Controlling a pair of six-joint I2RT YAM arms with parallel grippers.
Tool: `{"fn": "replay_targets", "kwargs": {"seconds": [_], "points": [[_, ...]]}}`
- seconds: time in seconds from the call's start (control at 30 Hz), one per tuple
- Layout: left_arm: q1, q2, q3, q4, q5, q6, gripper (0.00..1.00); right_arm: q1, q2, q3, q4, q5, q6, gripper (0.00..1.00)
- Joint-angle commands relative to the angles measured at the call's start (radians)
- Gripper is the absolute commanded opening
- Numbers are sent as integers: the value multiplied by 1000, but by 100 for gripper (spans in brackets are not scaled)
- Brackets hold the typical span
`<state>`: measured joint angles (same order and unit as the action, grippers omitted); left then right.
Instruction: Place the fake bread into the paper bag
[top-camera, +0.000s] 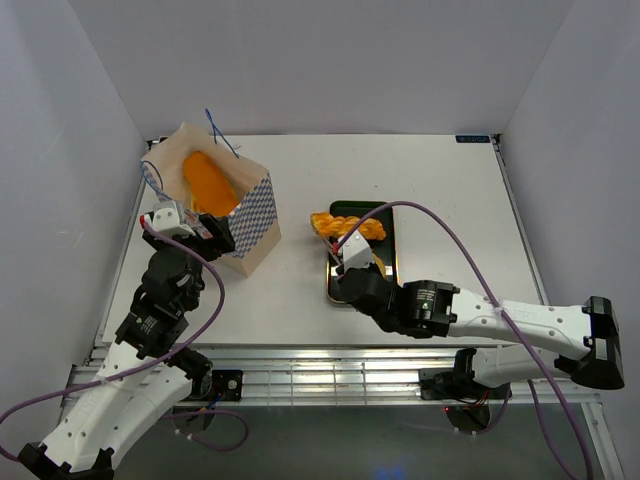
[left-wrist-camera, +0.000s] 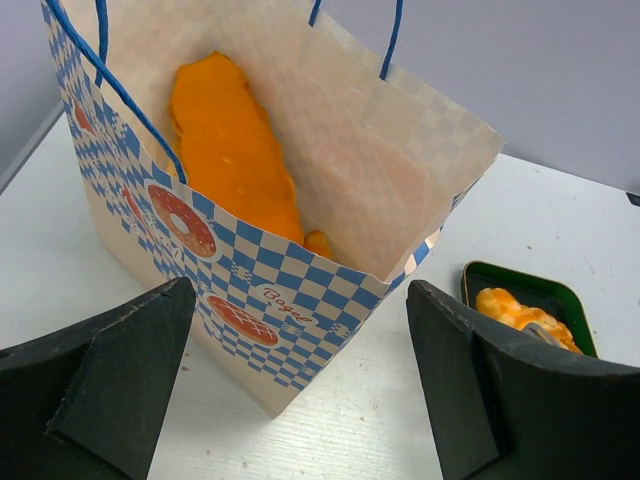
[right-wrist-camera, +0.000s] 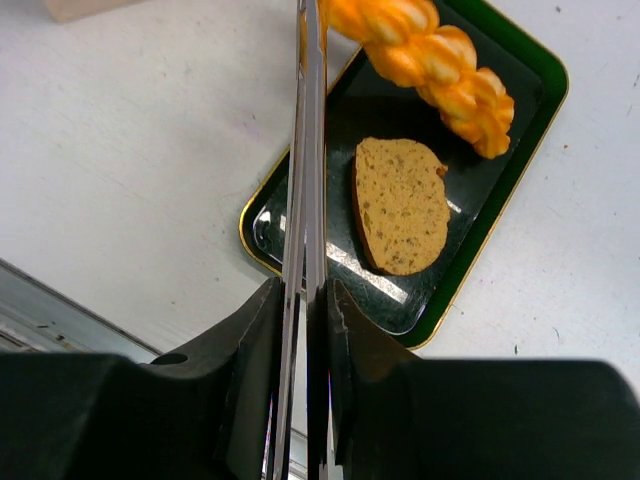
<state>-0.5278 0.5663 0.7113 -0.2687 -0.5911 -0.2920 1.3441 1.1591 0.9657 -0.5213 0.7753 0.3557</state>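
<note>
Top view, paper bag (top-camera: 255, 215): stands open at the upper left of the worktop (top-camera: 440, 200), with a long loaf (top-camera: 208, 180) lying inside
Top view, left hand (top-camera: 188, 226): at the bag's near wall, lower left of the bag
Top view, right hand (top-camera: 352, 262): over the near end of the tray (top-camera: 388, 250), centre of frame; the braided twist (top-camera: 345, 225) is at the tray's upper-left corner
Left wrist view, fingers (left-wrist-camera: 110, 370): spread wide, holding nothing; the bag fills the upper left
Right wrist view, tongs (right-wrist-camera: 305, 150): squeezed in the closed right hand, blades together, tips meeting the twist's end at the top edge
Right wrist view, round slice (right-wrist-camera: 400, 205): flat on the tray, centre of frame
Handling, my judgement: the breads look like light, stiff, smooth plastic, so the twist may swing or slip when pinched at one end; nipping across its middle should hold better
</note>
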Motion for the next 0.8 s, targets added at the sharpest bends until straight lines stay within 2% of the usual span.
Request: {"fn": "replay_targets", "kwargs": {"seconds": [0.0,0.2,0.37,0.6,0.77], "points": [[-6,-8,4,2,1,7,97,6,-55,73,53,56,-27,8],[-6,-9,2,3,-3,7,97,6,-133,100,73,73,-53,8],[-6,-9,4,2,-1,7,97,6,-147,111,89,27,-121,8],[-6,-9,2,2,-1,7,97,6,-38,105,37,61,-155,32],[-6,-8,2,2,-4,7,97,6,34,120,9,88,-165,36]]}}
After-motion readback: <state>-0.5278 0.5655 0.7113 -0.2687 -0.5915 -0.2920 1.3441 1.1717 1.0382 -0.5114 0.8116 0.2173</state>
